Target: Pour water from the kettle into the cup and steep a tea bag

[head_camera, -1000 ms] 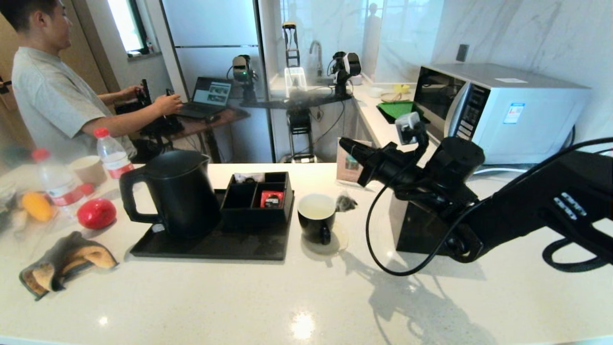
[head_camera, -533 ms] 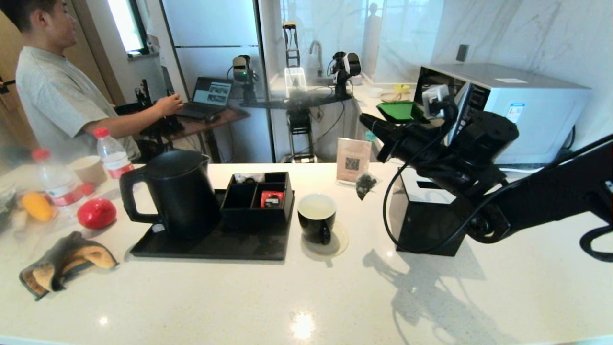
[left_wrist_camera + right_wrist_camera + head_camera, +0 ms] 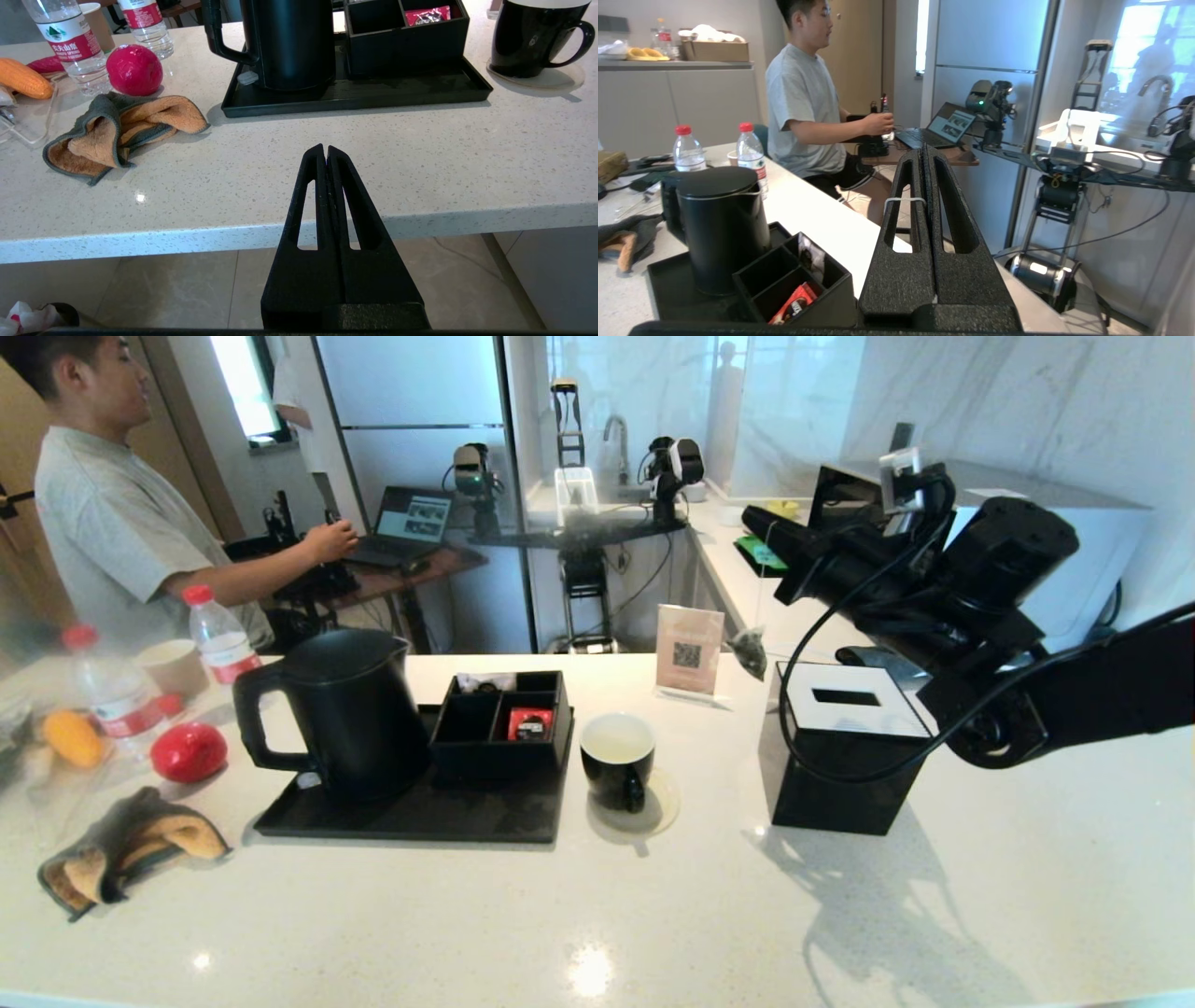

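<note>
The black kettle (image 3: 345, 709) stands on a black tray (image 3: 411, 817), left of centre. To the tray's right, the black cup (image 3: 618, 756) with a white inside sits on a coaster. My right gripper (image 3: 752, 518) is high above the counter, right of and behind the cup, shut on the tea bag's white string (image 3: 903, 200). The tea bag (image 3: 750, 651) hangs on that string in the air, beside the small sign card. My left gripper (image 3: 325, 151) is shut and empty, low at the counter's front edge, out of the head view.
A black tissue box (image 3: 840, 747) stands right of the cup, under my right arm. A compartment organizer (image 3: 504, 714) with a red packet sits on the tray. Bottles (image 3: 219, 635), a red ball (image 3: 189, 751) and a cloth (image 3: 131, 845) lie left. A microwave (image 3: 1055, 551) is behind on the right.
My right arm has risen and swung back to the right, carrying the hanging tea bag from beside the cup up to near the sign card. Nothing else moved.
</note>
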Available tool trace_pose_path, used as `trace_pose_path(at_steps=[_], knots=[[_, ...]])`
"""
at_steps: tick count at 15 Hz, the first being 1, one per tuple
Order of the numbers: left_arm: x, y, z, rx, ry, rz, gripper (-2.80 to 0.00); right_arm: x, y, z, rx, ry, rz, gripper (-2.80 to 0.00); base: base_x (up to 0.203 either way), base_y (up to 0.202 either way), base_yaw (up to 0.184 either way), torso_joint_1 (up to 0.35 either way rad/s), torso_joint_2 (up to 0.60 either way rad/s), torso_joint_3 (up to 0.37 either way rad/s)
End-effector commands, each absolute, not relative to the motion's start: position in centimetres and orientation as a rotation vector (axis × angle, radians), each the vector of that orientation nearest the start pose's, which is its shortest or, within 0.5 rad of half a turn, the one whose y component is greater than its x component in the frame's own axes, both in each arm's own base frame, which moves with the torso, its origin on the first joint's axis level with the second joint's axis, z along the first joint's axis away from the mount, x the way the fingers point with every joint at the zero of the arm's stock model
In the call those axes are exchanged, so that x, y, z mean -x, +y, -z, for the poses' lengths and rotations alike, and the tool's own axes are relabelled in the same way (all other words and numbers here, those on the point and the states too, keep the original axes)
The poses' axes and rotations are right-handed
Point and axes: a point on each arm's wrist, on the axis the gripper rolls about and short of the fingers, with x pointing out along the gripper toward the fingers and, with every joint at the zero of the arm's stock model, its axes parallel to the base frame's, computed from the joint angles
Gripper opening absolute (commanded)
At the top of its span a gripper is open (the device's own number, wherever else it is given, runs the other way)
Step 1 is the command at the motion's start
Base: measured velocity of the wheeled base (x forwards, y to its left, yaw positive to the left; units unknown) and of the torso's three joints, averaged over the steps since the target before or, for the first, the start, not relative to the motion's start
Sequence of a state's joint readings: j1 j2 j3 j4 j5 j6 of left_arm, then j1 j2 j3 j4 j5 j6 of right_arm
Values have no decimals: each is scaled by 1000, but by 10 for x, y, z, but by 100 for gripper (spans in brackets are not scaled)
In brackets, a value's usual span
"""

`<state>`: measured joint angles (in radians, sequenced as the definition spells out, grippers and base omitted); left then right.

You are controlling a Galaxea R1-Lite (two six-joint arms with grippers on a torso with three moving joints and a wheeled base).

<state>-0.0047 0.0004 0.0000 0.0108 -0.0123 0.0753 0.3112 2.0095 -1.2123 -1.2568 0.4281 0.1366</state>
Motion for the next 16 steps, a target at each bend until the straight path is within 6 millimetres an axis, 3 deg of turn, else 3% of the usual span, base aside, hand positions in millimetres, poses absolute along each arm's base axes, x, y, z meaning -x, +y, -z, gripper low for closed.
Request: trace_pose_path(at_steps=[1,6,12,16], knots=[[23,0,-74,-75,10,17,-280,-368,118,-254,-93,-437,-736,-280,0,0,0,0,0,0],[23,0,-74,-75,10,17,-280,-366,84,-261,-75,-412,-650,-280,0,0,0,0,0,0],[23,0,-74,-75,10,17,-280,-348,49,-242,-52,-328,-557,-280,0,0,0,0,0,0],[23,0,-74,-75,10,17,-280,-340,37,-234,-49,-313,-526,-280,0,0,0,0,0,0]])
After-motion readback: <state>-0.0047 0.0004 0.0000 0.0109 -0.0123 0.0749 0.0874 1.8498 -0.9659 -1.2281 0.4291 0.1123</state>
